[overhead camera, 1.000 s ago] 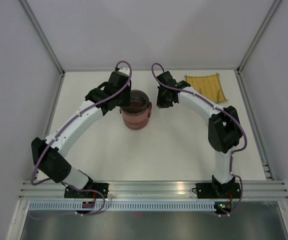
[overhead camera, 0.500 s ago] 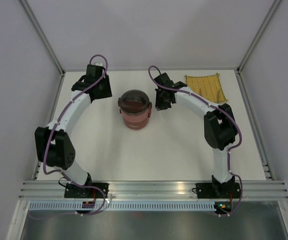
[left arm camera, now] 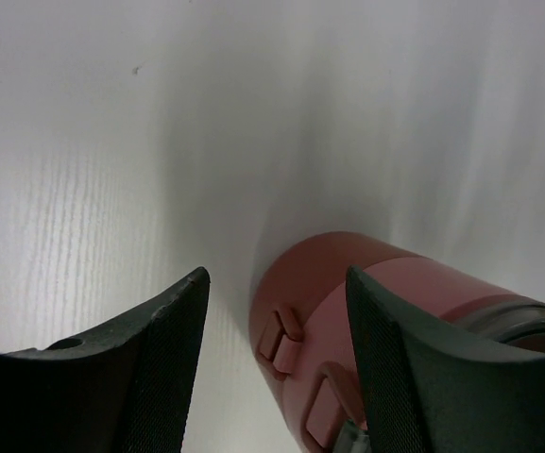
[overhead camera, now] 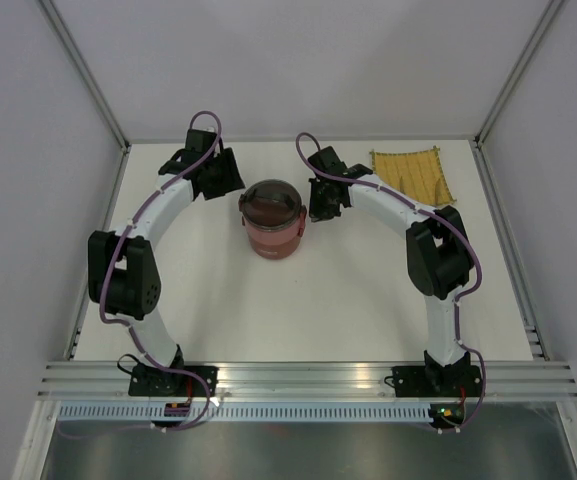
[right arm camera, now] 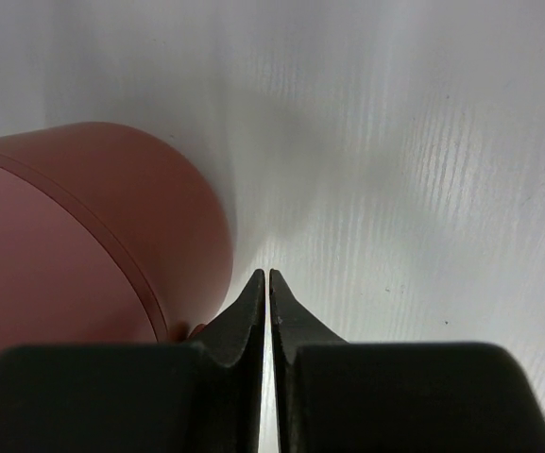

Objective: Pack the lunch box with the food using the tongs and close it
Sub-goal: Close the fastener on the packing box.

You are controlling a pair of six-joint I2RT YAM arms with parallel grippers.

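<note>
The dark-red lunch box [overhead camera: 270, 228] stands stacked and lidded at the table's middle back. It shows from the side in the left wrist view, its latches [left arm camera: 289, 340] facing me. My left gripper [overhead camera: 232, 181] hovers just left of it, open; between its fingers [left arm camera: 163, 354] there is only table and the box's wall [left arm camera: 348, 293] beyond. My right gripper [overhead camera: 320, 207] sits close to the box's right side, shut with nothing in it. Its tips [right arm camera: 265, 276] meet beside the red wall [right arm camera: 93, 226]. The food and the tongs are out of view.
A yellow woven mat [overhead camera: 415, 172] lies at the back right corner. White enclosure walls [overhead camera: 28, 150] close in the table on three sides. Metal rails [overhead camera: 308, 378] run along the near edge by the arm bases.
My left gripper has let go of the lunch box top, drawn back to the left and opened. The right gripper has barely shifted, its jaws still nearly together.
</note>
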